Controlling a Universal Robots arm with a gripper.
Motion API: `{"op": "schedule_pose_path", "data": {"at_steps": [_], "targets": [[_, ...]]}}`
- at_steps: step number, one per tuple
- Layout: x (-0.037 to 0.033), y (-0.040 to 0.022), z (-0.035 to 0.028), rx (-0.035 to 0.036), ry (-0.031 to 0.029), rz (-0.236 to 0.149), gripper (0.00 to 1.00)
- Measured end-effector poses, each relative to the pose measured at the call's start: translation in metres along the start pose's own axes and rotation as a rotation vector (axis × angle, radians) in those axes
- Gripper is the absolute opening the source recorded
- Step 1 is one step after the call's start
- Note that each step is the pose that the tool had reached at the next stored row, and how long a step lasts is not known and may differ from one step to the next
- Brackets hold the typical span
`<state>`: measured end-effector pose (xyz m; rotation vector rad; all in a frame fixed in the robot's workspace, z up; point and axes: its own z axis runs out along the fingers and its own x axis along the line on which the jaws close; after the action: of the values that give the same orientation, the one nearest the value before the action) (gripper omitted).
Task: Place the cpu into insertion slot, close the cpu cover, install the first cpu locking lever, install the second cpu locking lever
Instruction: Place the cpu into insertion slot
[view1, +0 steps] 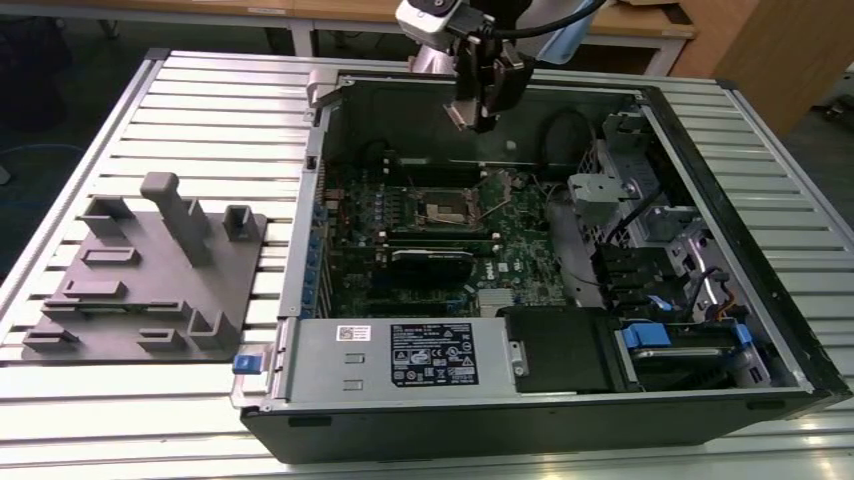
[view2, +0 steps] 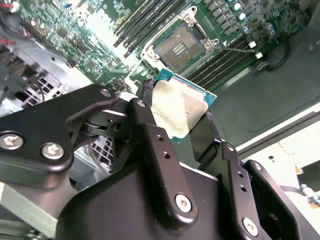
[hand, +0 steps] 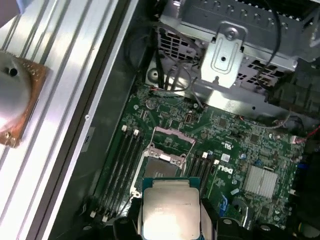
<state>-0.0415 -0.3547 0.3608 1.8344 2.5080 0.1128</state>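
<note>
Black gripper closest to the lens in the second wrist view, about half open around the cpu. One finger is pressed to each opposite edge. Chip is tilted, dull silver top showing, green rim visible.

In the first wrist view the cpu hangs in the air just short of the open socket, not touching it. The socket's contact field is bare. The cpu cover stands raised at the socket's edge away from the chip.

Memory slots run along both sides of the socket on the green motherboard. A finned silver heat sink sits further off on the board.

In the exterior view the gripper hovers high over the open computer case, above and behind the socket. A labelled power supply box fills the case's near corner. The case rests on a slatted metal surface. A grey parts fixture lies on the exterior view's left, well apart from the case.
</note>
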Motion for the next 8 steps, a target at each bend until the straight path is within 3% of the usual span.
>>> {"op": "schedule_pose_path", "data": {"at_steps": [8], "targets": [[0.0,0.0,0.0001,-0.0003,-0.0015,0.02,0.54]]}}
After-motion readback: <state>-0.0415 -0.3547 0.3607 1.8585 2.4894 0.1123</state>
